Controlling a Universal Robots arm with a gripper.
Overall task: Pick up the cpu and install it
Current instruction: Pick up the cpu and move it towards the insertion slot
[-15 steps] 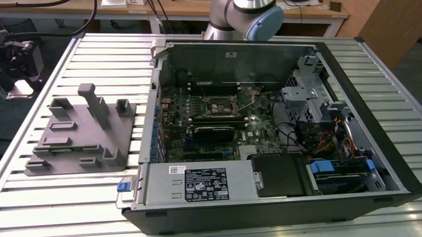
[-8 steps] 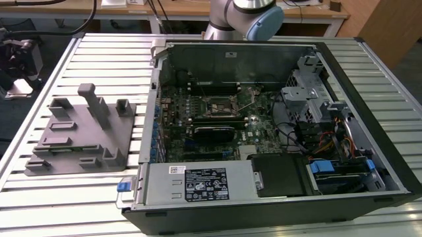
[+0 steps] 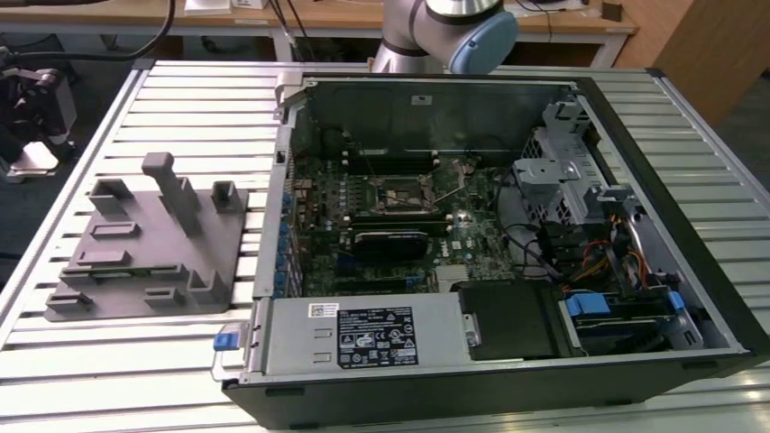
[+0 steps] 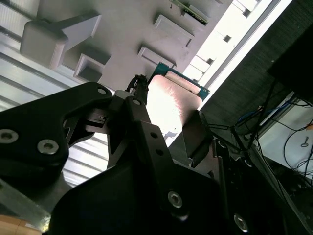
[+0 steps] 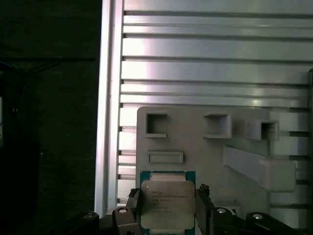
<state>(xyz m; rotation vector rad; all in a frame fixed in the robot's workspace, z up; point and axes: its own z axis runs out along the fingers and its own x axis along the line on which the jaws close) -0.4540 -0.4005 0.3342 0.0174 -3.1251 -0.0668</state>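
While I hold the cpu (image 5: 166, 201) up in the air, my end effector (image 5: 167, 215) is closed on it. In the first wrist view, my fingers (image 5: 131, 209) press on two of its sides. Its shiny silver top faces that camera, and a thin green rim shows around it. Under it is the grey holder block (image 5: 205, 147), which sits on the ribbed metal table (image 5: 195, 49) close to the table's edge.

In the exterior view, the open computer case (image 3: 673, 171) sits to the exterior view's right of the holder. The square socket (image 3: 398, 194) is near the middle of the green board inside.

I think the job right now is carrying the chip. To do that well, I should squeeze just hard enough that it cannot slip. I should keep it flat and move slowly. I should touch only its sides.

A few lines of dark print run across the chip's top, but I cannot read them. A black and white sticker (image 3: 373, 336) sits on the grey metal box at the front of the case. I cannot read that one either.
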